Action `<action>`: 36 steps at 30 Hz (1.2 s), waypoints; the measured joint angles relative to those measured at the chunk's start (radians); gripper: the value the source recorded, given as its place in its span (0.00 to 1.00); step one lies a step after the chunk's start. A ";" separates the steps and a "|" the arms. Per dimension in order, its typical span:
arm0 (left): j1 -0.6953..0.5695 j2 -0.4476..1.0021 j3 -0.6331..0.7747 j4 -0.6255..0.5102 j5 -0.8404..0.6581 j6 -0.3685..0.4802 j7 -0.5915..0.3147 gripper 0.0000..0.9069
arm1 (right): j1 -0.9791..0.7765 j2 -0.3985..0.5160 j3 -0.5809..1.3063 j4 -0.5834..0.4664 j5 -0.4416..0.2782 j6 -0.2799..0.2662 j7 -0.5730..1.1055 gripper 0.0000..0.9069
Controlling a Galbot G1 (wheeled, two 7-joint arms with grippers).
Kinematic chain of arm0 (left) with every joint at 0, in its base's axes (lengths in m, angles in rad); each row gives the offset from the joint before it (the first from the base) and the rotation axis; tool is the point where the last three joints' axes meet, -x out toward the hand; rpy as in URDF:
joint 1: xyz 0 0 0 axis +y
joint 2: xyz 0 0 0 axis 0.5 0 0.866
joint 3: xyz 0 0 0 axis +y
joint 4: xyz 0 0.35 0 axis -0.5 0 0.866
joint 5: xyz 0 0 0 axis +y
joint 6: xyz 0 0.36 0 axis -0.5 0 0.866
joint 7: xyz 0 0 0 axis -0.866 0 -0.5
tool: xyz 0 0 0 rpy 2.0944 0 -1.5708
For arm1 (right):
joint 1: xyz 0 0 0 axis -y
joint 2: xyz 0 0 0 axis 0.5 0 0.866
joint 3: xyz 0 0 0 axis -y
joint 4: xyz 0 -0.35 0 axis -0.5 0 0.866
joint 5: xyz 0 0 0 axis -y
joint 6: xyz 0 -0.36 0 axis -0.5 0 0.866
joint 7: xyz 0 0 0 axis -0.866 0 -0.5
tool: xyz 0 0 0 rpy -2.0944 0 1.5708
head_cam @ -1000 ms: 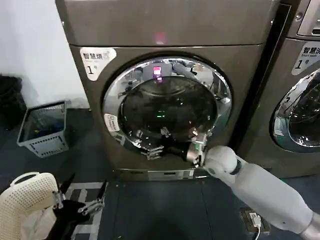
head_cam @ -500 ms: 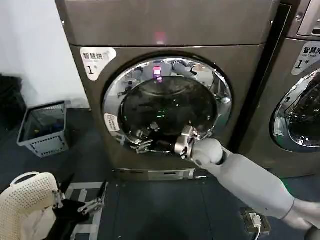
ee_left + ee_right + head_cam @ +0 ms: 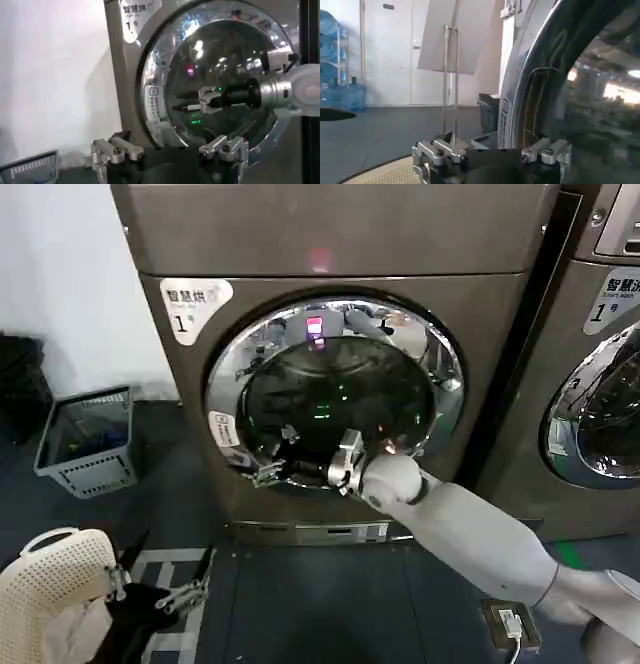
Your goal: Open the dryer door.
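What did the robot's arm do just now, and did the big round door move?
The right pincer slid across the lower part of the dryer door toward the robot's left, near the rim's small sticker. It is open and took hold of nothing. The door stayed shut, and the left pincer stayed parked down low, open.

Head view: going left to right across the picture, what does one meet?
White perforated basket at the lower corner → grey crate on the floor → left pincer, open, parked low → dryer door, closed → right pincer, open, at the door's lower rim → second machine.
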 joint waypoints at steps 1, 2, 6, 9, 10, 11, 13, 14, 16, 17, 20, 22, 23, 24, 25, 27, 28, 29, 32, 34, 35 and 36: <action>0.000 0.000 -0.001 0.000 0.000 0.000 0.000 1.00 | 0.001 0.005 0.000 -0.007 0.000 0.000 -0.001 1.00; 0.000 0.000 -0.001 0.000 0.000 0.000 0.000 1.00 | 0.002 0.011 0.000 -0.014 0.000 0.000 -0.002 1.00; 0.000 0.000 -0.002 0.000 0.000 -0.001 0.000 1.00 | 0.006 0.034 -0.003 -0.039 0.000 0.000 -0.010 1.00; 0.000 0.001 -0.003 0.000 -0.001 -0.001 0.000 1.00 | 0.007 0.045 -0.007 -0.048 0.000 0.000 -0.013 1.00; 0.000 0.002 -0.004 0.000 -0.001 -0.001 0.000 1.00 | 0.008 0.051 -0.008 -0.052 0.000 0.000 -0.013 1.00; -0.001 0.002 -0.006 0.000 -0.002 -0.001 0.000 1.00 | 0.008 0.055 -0.009 -0.055 0.000 0.000 -0.014 1.00; -0.002 0.002 -0.012 0.000 -0.009 -0.001 0.000 1.00 | 0.009 0.061 -0.010 -0.061 0.000 0.000 -0.016 1.00; -0.003 0.003 -0.014 0.000 -0.011 -0.001 0.000 1.00 | 0.009 0.065 -0.011 -0.064 0.000 0.000 -0.017 1.00; -0.003 0.003 -0.017 0.000 -0.018 0.000 0.001 1.00 | 0.010 0.071 -0.013 -0.070 0.000 0.000 -0.023 1.00; -0.003 0.003 -0.019 0.000 -0.022 0.001 0.001 1.00 | 0.012 0.073 -0.015 -0.075 0.000 0.000 -0.028 1.00; -0.003 0.003 -0.025 0.000 -0.033 0.001 0.003 1.00 | 0.019 0.080 -0.021 -0.086 0.001 0.001 -0.039 1.00; -0.008 0.003 -0.034 0.000 -0.045 0.004 0.003 1.00 | 0.022 0.084 -0.023 -0.091 0.002 0.002 -0.047 1.00; -0.010 0.005 -0.037 0.000 -0.052 0.006 0.003 1.00 | 0.024 0.085 -0.025 -0.093 0.003 0.002 -0.052 1.00; -0.013 0.007 -0.042 0.000 -0.060 0.008 0.003 1.00 | 0.025 0.085 -0.027 -0.093 0.004 0.002 -0.056 1.00; -0.015 0.009 -0.046 0.000 -0.066 0.010 0.003 1.00 | 0.027 0.085 -0.030 -0.093 0.007 0.003 -0.057 1.00; -0.019 0.012 -0.053 0.000 -0.074 0.013 0.004 1.00 | 0.029 0.085 -0.032 -0.095 0.012 0.004 -0.061 1.00; -0.021 0.013 -0.058 0.000 -0.080 0.014 0.004 1.00 | 0.030 0.084 -0.033 -0.095 0.013 0.004 -0.067 1.00; -0.024 0.015 -0.063 0.000 -0.087 0.017 0.004 1.00 | 0.030 0.083 -0.035 -0.095 0.016 0.004 -0.073 1.00; -0.034 0.020 -0.076 0.000 -0.101 0.024 0.004 1.00 | 0.034 0.071 -0.043 -0.091 0.046 0.011 -0.116 1.00; -0.041 0.024 -0.086 0.000 -0.115 0.029 0.003 1.00 | 0.039 0.062 -0.050 -0.085 0.066 0.025 -0.145 1.00; -0.044 0.026 -0.090 0.000 -0.123 0.033 0.003 1.00 | 0.042 0.056 -0.054 -0.081 0.070 0.028 -0.155 1.00; -0.048 0.028 -0.097 0.000 -0.132 0.038 0.002 1.00 | 0.045 0.048 -0.060 -0.074 0.073 0.029 -0.162 1.00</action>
